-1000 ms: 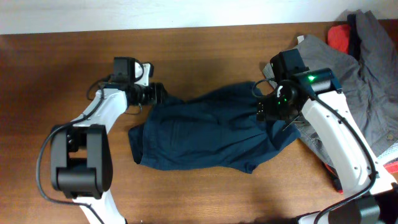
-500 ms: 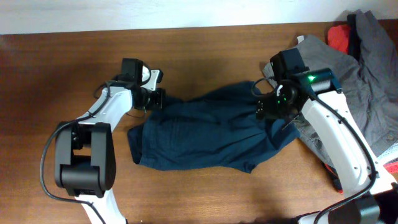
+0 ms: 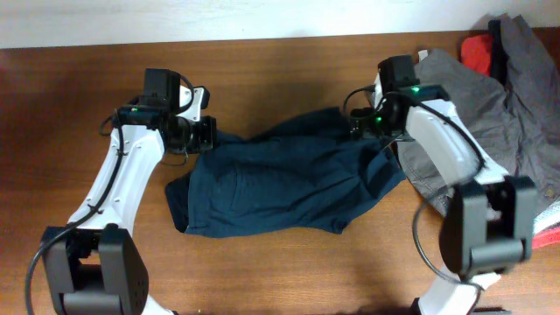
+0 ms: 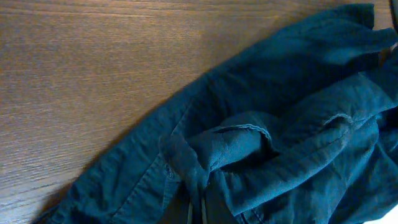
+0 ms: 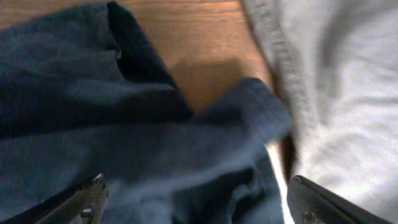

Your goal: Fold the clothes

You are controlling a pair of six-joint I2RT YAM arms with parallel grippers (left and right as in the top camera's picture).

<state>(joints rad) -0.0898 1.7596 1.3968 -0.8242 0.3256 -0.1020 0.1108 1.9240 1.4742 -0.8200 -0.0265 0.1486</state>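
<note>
**Navy shorts pinched at one end, the other gripper spread above them**

The dark navy-blue cloth shorts (image 3: 280,184) are lying rumpled across the middle of the brown wooden tabletop (image 3: 289,61), stretching slantwise from near left to far right. The left gripper (image 3: 208,136) is sitting at their far left edge. In the left wrist view the left gripper (image 4: 196,214) is barely showing at the bottom edge, and a ridge of navy cloth is gathering into it, so it is looking clenched on a pinched fold of the shorts (image 4: 267,143).

The right gripper (image 3: 363,131) is hanging over the shorts' far right corner. In the right wrist view the right gripper (image 5: 196,186) is standing released, fingers spread wide, with navy cloth (image 5: 124,124) lying below and between them.

That corner is touching the hem of a light grey cloth garment (image 3: 455,96), which is crowding the right side. Beyond it a dark grey cloth garment (image 3: 525,87) and a red-orange cloth piece (image 3: 477,51) are piling at the tabletop's far right corner.

Bare wood is showing along the far side, at the left beyond the left arm, and in front of the shorts' near hem.
</note>
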